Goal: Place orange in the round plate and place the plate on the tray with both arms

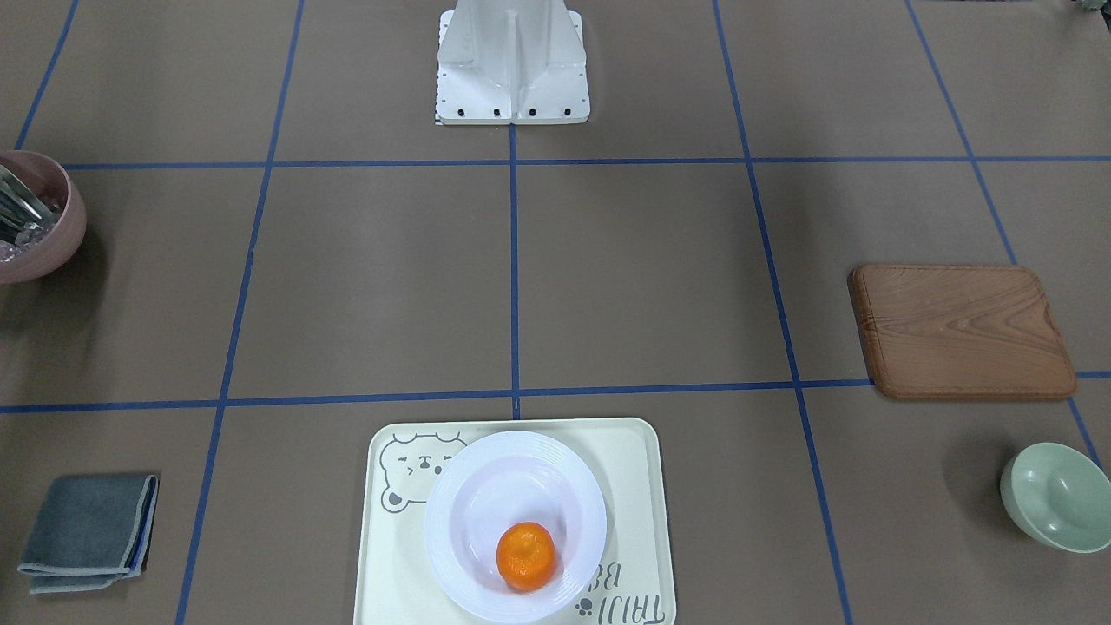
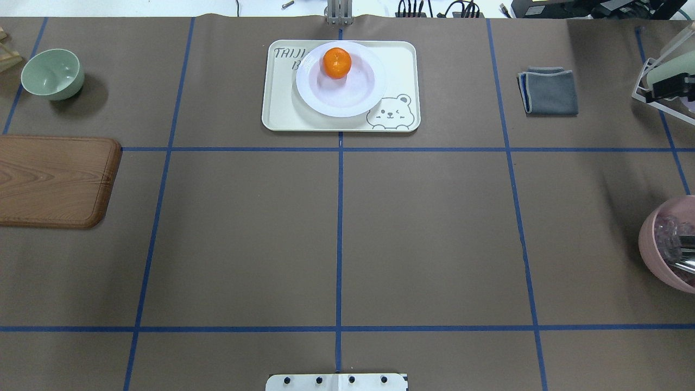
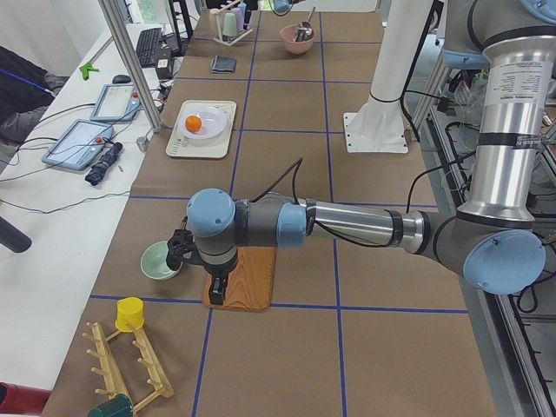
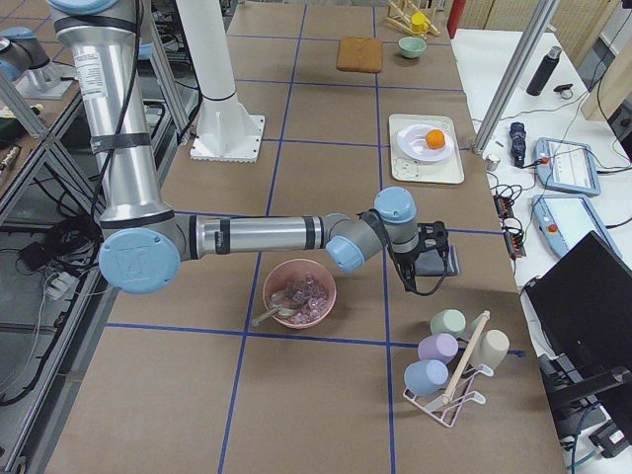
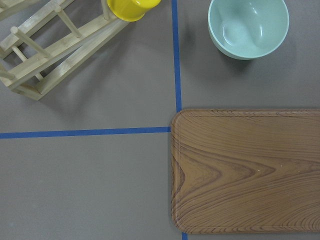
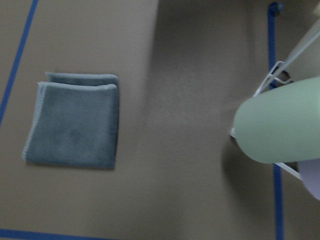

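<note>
The orange sits inside the round plate, toward the plate's far side from the robot. The white plate rests on the cream tray, over part of its lettering; the overhead view shows the same orange, plate and tray. Both arms are away from the tray. My left gripper hangs over the wooden board, seen only from the side, and I cannot tell its state. My right gripper hovers near the grey cloth, state also unclear.
A wooden board and pale green bowl lie on my left. A folded grey cloth, a pink bowl with cutlery and a mug rack are on my right. A wooden rack with a yellow cup stands beyond the board.
</note>
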`<control>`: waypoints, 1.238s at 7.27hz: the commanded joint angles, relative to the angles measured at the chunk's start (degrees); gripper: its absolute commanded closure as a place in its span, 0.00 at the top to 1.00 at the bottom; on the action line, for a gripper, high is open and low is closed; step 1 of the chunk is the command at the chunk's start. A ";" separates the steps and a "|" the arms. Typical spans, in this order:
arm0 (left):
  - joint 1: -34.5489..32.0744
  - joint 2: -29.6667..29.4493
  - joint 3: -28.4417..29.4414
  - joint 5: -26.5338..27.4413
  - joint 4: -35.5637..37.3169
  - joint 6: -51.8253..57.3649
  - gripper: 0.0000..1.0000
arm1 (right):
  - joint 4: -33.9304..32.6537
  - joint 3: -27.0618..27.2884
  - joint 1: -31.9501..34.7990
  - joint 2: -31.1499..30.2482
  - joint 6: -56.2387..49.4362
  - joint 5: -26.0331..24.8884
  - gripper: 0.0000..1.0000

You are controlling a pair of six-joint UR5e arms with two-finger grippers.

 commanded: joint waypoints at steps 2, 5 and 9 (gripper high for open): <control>0.00 0.87 0.00 0.16 0.00 4.23 0.99 | -22.08 4.80 8.20 -0.93 -23.57 1.08 1.00; 0.00 2.11 0.09 0.24 0.17 5.50 0.99 | -37.74 14.67 9.01 -3.71 -28.80 2.49 1.00; 0.00 2.02 -0.88 0.24 0.44 5.41 0.99 | -36.15 14.41 9.10 -9.18 -28.63 2.22 1.00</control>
